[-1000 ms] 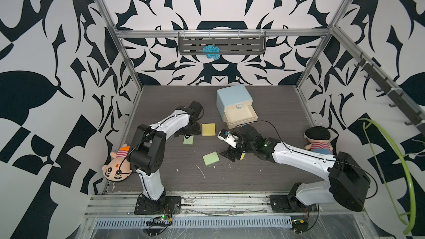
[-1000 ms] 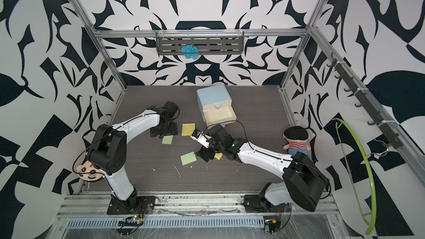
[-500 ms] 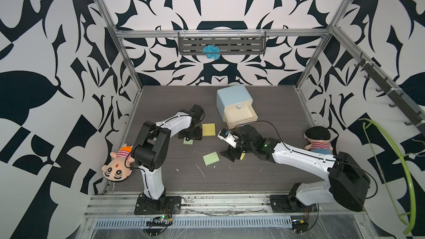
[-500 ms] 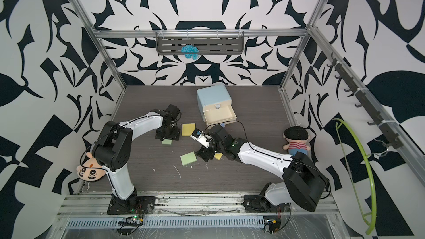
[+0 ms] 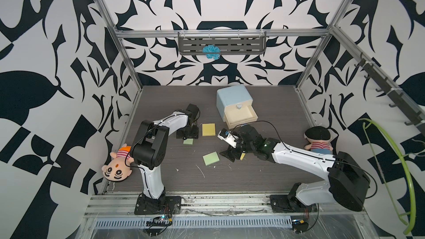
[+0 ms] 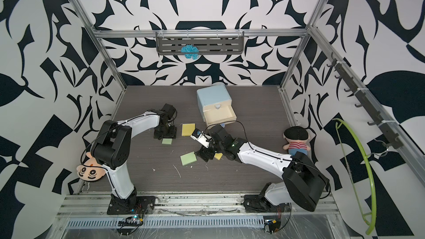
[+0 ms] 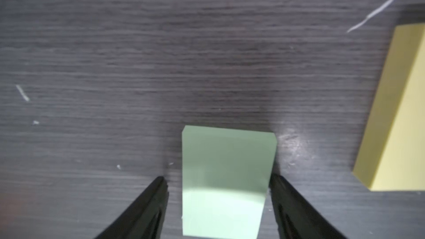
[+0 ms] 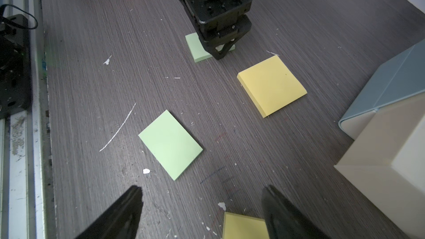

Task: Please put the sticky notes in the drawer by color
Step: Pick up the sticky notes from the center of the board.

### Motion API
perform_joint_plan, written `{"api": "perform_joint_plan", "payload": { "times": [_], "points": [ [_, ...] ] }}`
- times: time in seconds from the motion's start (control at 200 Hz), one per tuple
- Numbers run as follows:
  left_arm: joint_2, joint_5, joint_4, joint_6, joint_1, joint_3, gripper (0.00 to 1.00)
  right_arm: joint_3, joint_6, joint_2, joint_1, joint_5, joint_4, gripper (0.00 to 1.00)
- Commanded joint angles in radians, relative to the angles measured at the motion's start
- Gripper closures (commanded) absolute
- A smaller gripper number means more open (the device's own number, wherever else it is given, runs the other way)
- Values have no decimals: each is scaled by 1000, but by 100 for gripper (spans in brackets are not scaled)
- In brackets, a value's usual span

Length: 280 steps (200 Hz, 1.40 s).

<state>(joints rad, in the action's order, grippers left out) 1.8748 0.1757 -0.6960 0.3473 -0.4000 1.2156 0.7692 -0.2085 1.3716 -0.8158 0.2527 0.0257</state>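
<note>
The drawer (image 5: 233, 97), a pale blue chest, stands at the back with one cream tray (image 5: 241, 117) pulled out. Several sticky notes lie on the dark table: a large yellow pad (image 5: 208, 129), a large green pad (image 5: 211, 158), a small green pad (image 5: 188, 141) and a second yellow pad (image 5: 242, 156). My left gripper (image 7: 217, 178) is down over the small green pad (image 7: 227, 157). It is open: one finger is at the pad's edge and the other is a little apart from it. My right gripper (image 8: 202, 188) is open wide, with the second yellow pad (image 8: 245, 226) beside one finger. No pink notes show.
A plush doll (image 5: 116, 168) lies at the table's left edge and another (image 5: 318, 140) at the right edge. A grey shelf with a blue tuft (image 5: 211, 51) hangs on the back wall. A green hoop (image 5: 411, 180) hangs outside the right frame.
My left gripper has moved down onto the small green pad, and its jaws have narrowed around it. The right arm has not moved.
</note>
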Motion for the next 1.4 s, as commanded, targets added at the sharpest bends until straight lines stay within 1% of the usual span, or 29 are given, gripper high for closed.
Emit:
{"api": "perform_joint_plan", "payload": {
  "times": [0.0, 0.11, 0.2, 0.5, 0.585, 0.805, 0.905, 1.005, 1.08, 1.165, 1.23, 1.395],
  "points": [
    [21, -7, -4, 1, 3, -42, 29, 32, 8, 3, 2, -6, -12, 14],
    [24, -13, 4, 5, 3, -47, 31, 39, 8, 5, 2, -4, -7, 14],
    [24, -19, 10, 9, 3, -47, 36, 45, 6, 7, 3, -3, -1, 14],
    [24, -23, 16, 10, 3, -44, 40, 63, 8, 8, 2, 0, 14, 14],
    [20, -24, 14, 10, 3, -45, 43, 66, 11, 4, 2, 2, 17, 14],
    [-9, -28, 10, 12, 3, -47, 44, 71, 22, 0, 2, 6, 14, 14],
    [-29, -35, 5, 12, 3, -48, 44, 70, 62, -2, 2, 17, -4, 15],
    [-65, -70, 4, 7, 3, -52, 44, 73, 185, 0, 11, 34, -59, 17],
    [-101, -115, 6, -1, 3, -57, 44, 78, 334, 12, 36, 72, -114, 18],
    [-138, -208, 19, -22, 3, -62, 45, 91, 526, 30, 83, 124, -174, 20],
    [-164, -282, 27, -35, 3, -64, 45, 109, 681, 39, 117, 136, -194, 22],
    [-239, -450, 55, -53, 3, -69, 45, 143, 963, 67, 209, 163, -203, 25]
  ]
}}
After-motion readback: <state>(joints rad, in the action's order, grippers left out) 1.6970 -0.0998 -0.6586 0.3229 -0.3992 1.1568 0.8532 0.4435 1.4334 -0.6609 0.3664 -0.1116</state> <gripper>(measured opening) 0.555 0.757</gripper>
